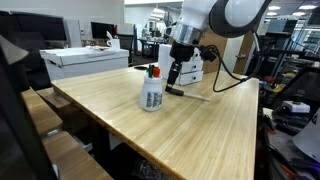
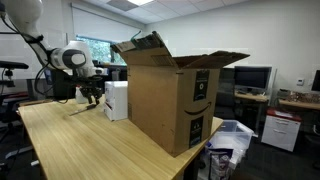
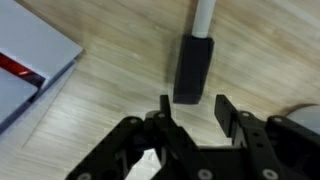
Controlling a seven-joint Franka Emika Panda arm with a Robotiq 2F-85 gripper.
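Note:
A marker with a black cap and a white body lies on the wooden table (image 1: 190, 130). It shows in the wrist view (image 3: 195, 60) just beyond my fingertips and in an exterior view (image 1: 187, 92). My gripper (image 3: 192, 108) is open and empty. It hangs just above the marker's black end without touching it. It also shows in both exterior views (image 1: 176, 75) (image 2: 91, 97). A white cup holding markers with red and green caps (image 1: 151, 92) stands on the table beside my gripper.
A white box with a red stripe (image 3: 25, 65) lies to one side of the marker. A white box (image 1: 85, 60) sits at the table's far corner. A large open cardboard box (image 2: 170, 95) stands on the table. Desks and monitors surround the table.

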